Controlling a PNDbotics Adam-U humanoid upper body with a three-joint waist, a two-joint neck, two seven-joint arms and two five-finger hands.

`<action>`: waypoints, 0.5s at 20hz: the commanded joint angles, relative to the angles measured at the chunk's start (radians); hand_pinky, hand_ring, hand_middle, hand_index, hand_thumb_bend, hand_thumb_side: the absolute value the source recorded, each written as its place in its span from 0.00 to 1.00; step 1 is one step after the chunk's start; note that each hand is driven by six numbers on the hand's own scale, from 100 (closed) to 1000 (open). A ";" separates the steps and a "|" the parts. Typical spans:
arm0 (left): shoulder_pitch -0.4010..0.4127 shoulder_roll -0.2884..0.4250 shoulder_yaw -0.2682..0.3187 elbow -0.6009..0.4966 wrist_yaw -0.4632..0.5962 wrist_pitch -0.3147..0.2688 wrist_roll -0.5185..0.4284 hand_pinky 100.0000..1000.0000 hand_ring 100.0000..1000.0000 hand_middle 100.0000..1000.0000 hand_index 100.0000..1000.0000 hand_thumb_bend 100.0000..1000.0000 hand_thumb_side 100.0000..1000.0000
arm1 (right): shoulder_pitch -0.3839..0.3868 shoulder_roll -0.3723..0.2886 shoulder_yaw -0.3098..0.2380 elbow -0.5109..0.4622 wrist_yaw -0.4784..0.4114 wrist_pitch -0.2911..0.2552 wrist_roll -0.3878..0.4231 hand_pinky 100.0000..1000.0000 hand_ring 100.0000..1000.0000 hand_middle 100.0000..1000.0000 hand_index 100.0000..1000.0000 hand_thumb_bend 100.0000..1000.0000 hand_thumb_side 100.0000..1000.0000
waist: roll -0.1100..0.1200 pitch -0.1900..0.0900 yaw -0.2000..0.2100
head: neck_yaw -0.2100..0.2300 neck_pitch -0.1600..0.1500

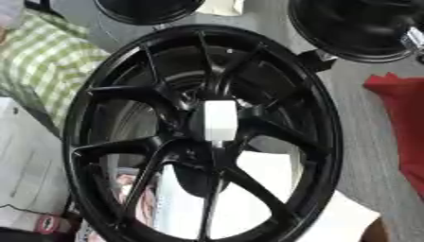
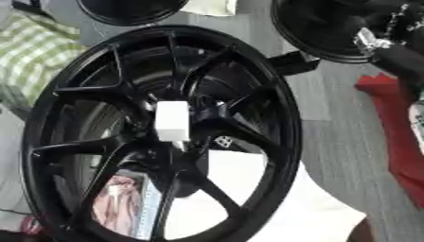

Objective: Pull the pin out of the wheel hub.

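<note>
Right robot hand (image 2: pixel 396 45) shows only partly at the upper right edge of the right eye view: a black forearm with a silver metal joint, over a glossy black disc (image 2: pixel 331 28); whether its fingers are spread or curled cannot be told. Filling most of the view stands a glossy black wheel hub (image 1: pixel 203 137), round-rimmed, with slim forked spokes running to the centre. At that centre sits the pin (image 1: pixel 219 122), a pale, matte, blocky rectangular piece, seated in the hub and touched by nothing. Grey floor (image 2: pixel 348 142) lies behind, with a red cloth (image 1: pixel 401 113) at right and a green checked fabric (image 1: pixel 41 61) at left.
</note>
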 commanded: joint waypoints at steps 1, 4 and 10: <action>-0.008 0.034 0.019 -0.012 -0.007 -0.006 0.007 0.80 0.80 0.78 0.88 0.15 0.95 | -0.014 -0.019 -0.010 -0.017 0.000 -0.002 -0.001 0.86 0.72 0.54 0.71 0.30 0.14 | 0.005 -0.026 0.003 | 0.001 -0.012; -0.015 0.024 0.032 -0.026 0.041 0.008 0.085 0.75 0.69 0.65 0.81 0.00 0.85 | -0.013 -0.019 -0.011 -0.017 0.000 -0.002 -0.002 0.86 0.72 0.54 0.71 0.31 0.13 | 0.004 -0.027 0.005 | 0.000 -0.010; -0.008 -0.004 0.018 -0.145 0.217 -0.024 0.295 0.72 0.61 0.57 0.76 0.00 0.78 | -0.019 -0.019 -0.009 -0.018 0.001 -0.001 -0.001 0.86 0.72 0.54 0.71 0.31 0.13 | 0.000 -0.029 0.005 | 0.002 -0.010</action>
